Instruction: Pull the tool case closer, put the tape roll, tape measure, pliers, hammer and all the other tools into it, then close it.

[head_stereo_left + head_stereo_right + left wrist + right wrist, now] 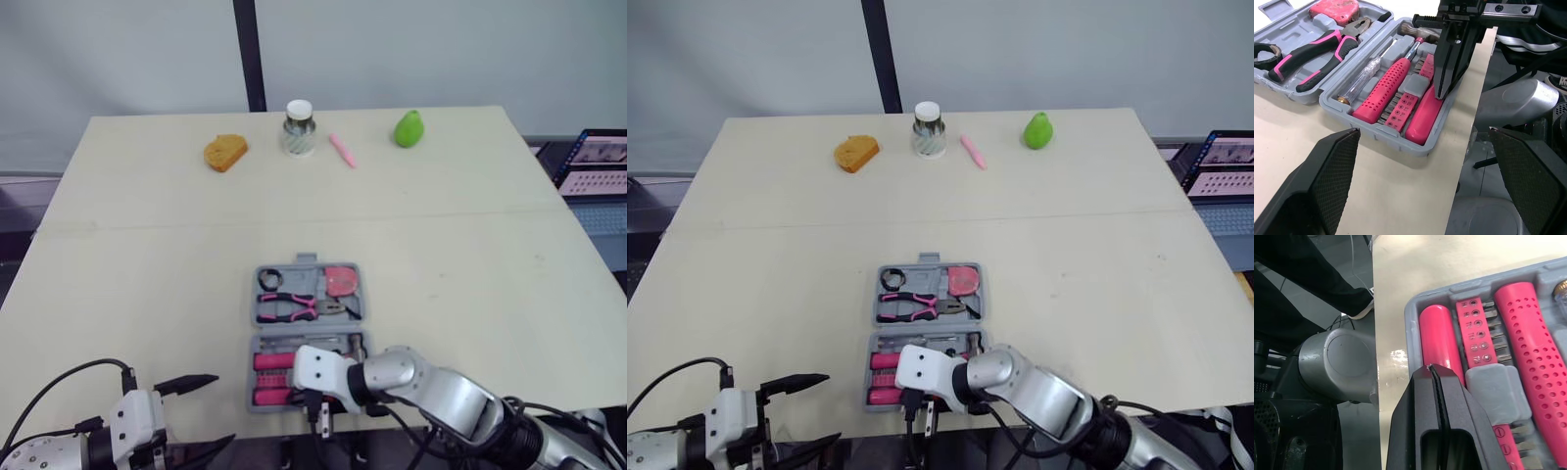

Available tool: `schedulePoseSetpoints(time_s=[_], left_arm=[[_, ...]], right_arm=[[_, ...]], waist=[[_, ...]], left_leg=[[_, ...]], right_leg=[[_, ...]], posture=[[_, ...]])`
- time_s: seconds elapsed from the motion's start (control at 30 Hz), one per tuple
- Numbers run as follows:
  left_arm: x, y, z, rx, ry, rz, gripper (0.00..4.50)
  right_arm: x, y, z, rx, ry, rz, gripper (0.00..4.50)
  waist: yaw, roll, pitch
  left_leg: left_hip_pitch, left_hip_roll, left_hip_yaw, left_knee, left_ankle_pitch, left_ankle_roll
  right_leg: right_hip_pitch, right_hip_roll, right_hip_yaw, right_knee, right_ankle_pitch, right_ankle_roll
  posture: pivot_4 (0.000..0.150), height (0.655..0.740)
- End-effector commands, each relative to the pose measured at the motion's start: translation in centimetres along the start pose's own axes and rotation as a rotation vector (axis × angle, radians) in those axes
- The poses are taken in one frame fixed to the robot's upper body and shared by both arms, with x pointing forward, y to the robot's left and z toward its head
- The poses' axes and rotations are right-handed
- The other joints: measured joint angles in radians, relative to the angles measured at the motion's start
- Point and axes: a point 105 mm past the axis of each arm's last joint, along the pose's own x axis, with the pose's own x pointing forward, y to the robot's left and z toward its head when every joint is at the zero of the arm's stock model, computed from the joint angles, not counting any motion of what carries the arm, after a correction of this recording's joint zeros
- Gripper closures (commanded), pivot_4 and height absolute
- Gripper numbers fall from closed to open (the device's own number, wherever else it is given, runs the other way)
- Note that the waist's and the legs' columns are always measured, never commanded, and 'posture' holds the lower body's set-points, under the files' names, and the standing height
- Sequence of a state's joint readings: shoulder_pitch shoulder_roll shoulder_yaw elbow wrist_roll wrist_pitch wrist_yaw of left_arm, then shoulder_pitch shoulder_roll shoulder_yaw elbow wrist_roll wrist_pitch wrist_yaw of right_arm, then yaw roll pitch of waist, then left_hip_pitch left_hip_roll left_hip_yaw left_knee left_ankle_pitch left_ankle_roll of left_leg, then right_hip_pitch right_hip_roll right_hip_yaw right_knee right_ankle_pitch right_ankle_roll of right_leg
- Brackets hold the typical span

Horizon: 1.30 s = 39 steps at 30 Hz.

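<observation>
The right claw (1430, 368) is clenched, its two fingers pressed flat together with nothing between them, and its tip points down at a smooth pink handle (1424, 116) in the outermost slot of the case (257, 338); whether it touches the handle I cannot tell. Beside that handle lie a pink bit holder (1404, 105), then the hammer (1385, 89) with its dotted pink grip, then a clear screwdriver (1364, 78). The case lies open and flat at the near edge of the table (147, 245), right in front of the robot, this filled half nearest the edge. In the farther half sit the black tape roll (269, 279), the pink-handled pliers (292, 307) and the pink tape measure (341, 280). The left claw (216, 411) hangs released at the table's near edge, to the left of the case and apart from it, its fingers (1327, 181) spread wide and empty. Well apart, along the far edge of the table, stand an orange lump (225, 152), a jar (299, 128) with a white lid, a pink pen (342, 150) and a green pear (409, 128). A laptop (596, 163) is off the table's right side.
</observation>
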<state>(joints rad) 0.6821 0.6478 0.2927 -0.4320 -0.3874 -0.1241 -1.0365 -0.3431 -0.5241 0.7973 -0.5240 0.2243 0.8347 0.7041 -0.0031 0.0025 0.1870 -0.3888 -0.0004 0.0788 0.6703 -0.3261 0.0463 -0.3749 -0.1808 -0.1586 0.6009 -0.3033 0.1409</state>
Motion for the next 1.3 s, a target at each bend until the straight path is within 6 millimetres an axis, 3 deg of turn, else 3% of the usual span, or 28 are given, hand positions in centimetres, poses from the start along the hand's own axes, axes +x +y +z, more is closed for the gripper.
schedulePoseSetpoints(time_s=[0.03, 0.17, 0.33, 0.5, 0.87, 1.3], left_arm=[[0.3, -0.3, 0.7, 0.027, -0.012, -0.020, 0.00], [0.4, -0.3, 0.8, 0.028, -0.013, -0.021, 0.00], [0.4, -0.3, 0.8, 0.026, -0.013, -0.021, 0.00], [0.4, -0.3, 0.8, 0.026, -0.014, -0.021, 0.00], [0.6, -0.3, 0.9, 0.026, -0.015, -0.023, 0.00], [0.8, -0.2, 0.9, 0.028, -0.015, -0.023, 0.00]], right_arm=[[-0.1, -0.2, -1.0, 0.034, 0.030, -0.005, 4.46], [-0.1, -0.2, -1.1, 0.063, 0.024, -0.002, 4.46], [-0.6, 1.0, 0.6, 0.065, -0.056, 0.066, 4.46], [-0.8, 0.3, 0.9, 0.077, -0.074, 0.038, 4.46], [-0.8, -0.5, 0.2, 0.088, -0.055, 0.006, 4.46], [-0.6, 0.1, -1.4, 0.087, -0.004, 0.019, 4.46]], waist=[[0.000, 0.000, 0.000], [0.000, -0.001, 0.000], [0.001, -0.001, 0.000], [0.001, -0.001, 0.000], [0.001, -0.001, 0.000], [0.001, -0.001, -0.001]], left_leg=[[0.000, 0.000, 0.000, 0.000, 0.000, 0.000], [0.000, 0.000, 0.000, 0.000, 0.000, 0.000], [0.000, 0.000, 0.000, 0.000, 0.000, 0.000], [0.000, 0.000, 0.000, 0.000, 0.000, 0.000], [0.000, 0.000, 0.000, 0.000, 0.000, 0.000], [0.000, 0.000, 0.000, 0.000, 0.000, 0.000]], right_leg=[[0.000, 0.000, 0.000, 0.000, 0.000, 0.000], [0.000, 0.000, 0.000, 0.000, 0.000, 0.000], [0.000, 0.000, 0.000, 0.000, 0.000, 0.000], [0.000, 0.000, 0.000, 0.000, 0.000, 0.000], [0.000, 0.000, 0.000, 0.000, 0.000, 0.000], [0.000, 0.000, 0.000, 0.000, 0.000, 0.000]], posture=[[0.150, 0.7400], [0.150, 0.7400], [0.150, 0.7400], [0.150, 0.7400], [0.150, 0.7400], [0.150, 0.7400]])
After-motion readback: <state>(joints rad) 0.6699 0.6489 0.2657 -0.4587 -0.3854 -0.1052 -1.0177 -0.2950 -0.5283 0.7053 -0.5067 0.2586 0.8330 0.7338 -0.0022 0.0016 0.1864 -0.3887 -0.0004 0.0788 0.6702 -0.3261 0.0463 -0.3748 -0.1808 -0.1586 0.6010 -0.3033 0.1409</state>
